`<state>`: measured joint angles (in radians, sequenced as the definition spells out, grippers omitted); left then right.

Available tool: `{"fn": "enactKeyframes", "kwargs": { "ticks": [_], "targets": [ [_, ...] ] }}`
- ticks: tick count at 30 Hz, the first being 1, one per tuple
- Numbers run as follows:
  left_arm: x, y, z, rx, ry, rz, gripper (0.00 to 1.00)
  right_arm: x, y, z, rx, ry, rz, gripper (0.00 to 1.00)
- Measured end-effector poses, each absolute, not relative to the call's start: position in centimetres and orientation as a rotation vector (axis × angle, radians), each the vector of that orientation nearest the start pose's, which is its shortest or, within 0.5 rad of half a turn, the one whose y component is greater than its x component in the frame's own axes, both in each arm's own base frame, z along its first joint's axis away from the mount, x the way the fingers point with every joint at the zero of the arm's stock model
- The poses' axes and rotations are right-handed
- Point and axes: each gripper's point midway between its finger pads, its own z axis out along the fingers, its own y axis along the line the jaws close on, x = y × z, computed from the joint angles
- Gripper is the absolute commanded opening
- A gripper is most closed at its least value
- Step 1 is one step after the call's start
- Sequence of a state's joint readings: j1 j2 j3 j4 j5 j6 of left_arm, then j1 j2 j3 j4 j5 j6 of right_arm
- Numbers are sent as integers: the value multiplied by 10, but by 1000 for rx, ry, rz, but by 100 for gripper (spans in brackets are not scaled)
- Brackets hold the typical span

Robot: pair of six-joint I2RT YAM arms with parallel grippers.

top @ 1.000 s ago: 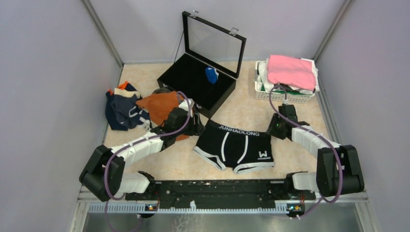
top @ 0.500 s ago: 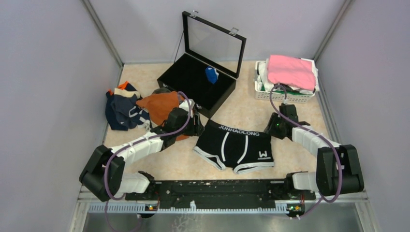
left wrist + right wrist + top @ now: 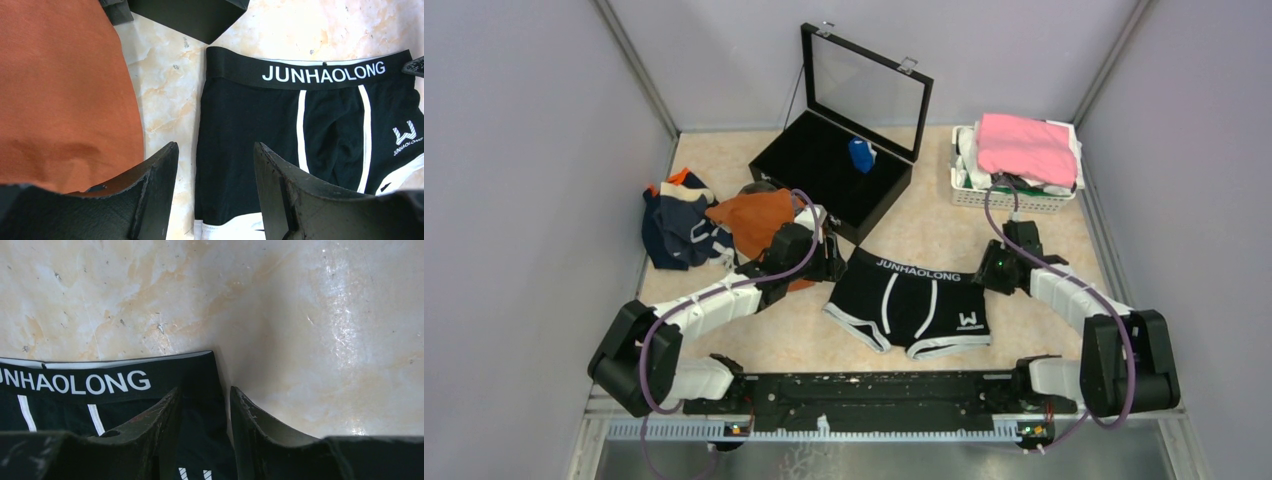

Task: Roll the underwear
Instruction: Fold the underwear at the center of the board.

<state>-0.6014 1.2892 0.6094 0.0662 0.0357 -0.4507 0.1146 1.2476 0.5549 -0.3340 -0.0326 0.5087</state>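
Right arm (image 3: 1074,290) has slid a little nearer, its elbow lower; the left arm and every garment lie as before. On the marbled table (image 3: 804,330), closest to the arm bases, the black boxer briefs (image 3: 909,300) lie flat, waistband at the far side. White stripes run down the front, and one leg carries a W logo above small lettering. The waistband reads JUNHAOLONG. The left gripper (image 3: 215,146) hangs over the briefs' left edge, jaws wide apart with nothing between them. The right gripper (image 3: 203,390) sits over the waistband's right corner with a narrower gap, straddling the edge without pinching it.

Just beside the left gripper lie the rust-orange briefs (image 3: 754,220), and beyond them a navy heap (image 3: 674,228). A corner of the black case (image 3: 824,180) comes close to the waistband. Its glass lid (image 3: 869,85) is raised, with a blue roll (image 3: 861,154) inside. Far right, a white basket (image 3: 1014,197) holds a pink cloth (image 3: 1026,147).
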Motion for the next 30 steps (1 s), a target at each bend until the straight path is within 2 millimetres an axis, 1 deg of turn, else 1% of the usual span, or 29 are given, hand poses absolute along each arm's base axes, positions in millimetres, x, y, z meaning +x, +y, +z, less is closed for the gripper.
{"fn": "enactKeyframes", "kwargs": {
  "ticks": [3, 5, 10, 18, 22, 24, 27, 30],
  "targets": [
    [280, -222, 86, 191, 2247, -623, 63, 259, 57, 21, 498, 2567, 273, 34],
    [280, -222, 86, 191, 2247, -622, 64, 261, 58, 21, 497, 2562, 279, 28],
    [280, -222, 86, 191, 2247, -622, 64, 265, 58, 19, 493, 2555, 285, 1],
    [279, -223, 86, 196, 2249, -628, 64, 267, 59, 18, 500, 2529, 293, 0],
    [276, -228, 88, 221, 2252, -641, 64, 260, 57, 19, 526, 2474, 311, 0],
    [273, -237, 93, 253, 2242, -652, 64, 256, 55, 19, 555, 2449, 318, 0],
    [266, -258, 106, 317, 2211, -688, 64, 255, 45, 19, 642, 2404, 318, 0],
    [258, -289, 120, 396, 2179, -728, 63, 256, 32, 22, 729, 2356, 310, 0]
  ]
}}
